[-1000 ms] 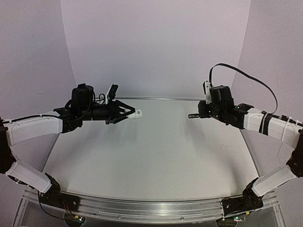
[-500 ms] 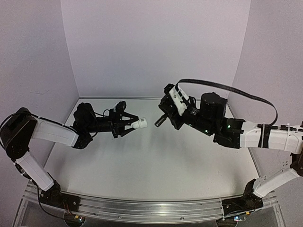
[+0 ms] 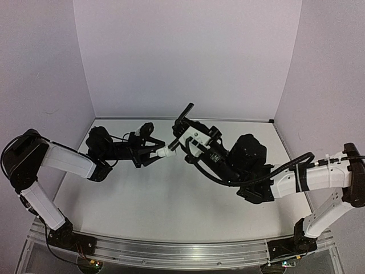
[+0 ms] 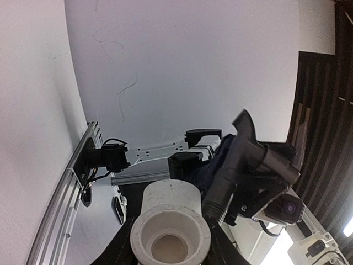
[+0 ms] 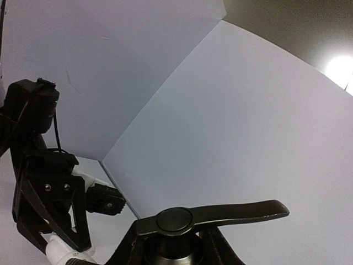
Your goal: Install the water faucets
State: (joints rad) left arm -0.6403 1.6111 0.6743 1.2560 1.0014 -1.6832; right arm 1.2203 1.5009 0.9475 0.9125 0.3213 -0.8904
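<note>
My left gripper [image 3: 158,152] is shut on the stubby white fitting [image 3: 166,152], held above the table with its open end facing right. In the left wrist view the fitting [image 4: 170,221] fills the bottom centre between my fingers. My right gripper [image 3: 183,141] is shut on the black tap [image 3: 178,128], whose lever handle points up and back. The tap's threaded end [image 4: 216,205] lies against the right side of the fitting's rim, not inside the bore. In the right wrist view the lever [image 5: 220,213] lies across my jaws and the fitting [image 5: 59,252] shows at the lower left.
White walls close in the table [image 3: 171,200] at the back and on both sides. The right arm [image 3: 285,180] stretches across the middle of the table. A metal rail [image 3: 171,251] runs along the near edge.
My right arm has swung left across the table and turned the tap so its handle points up; its end now meets the fitting. My left gripper has barely moved over the last half second.
</note>
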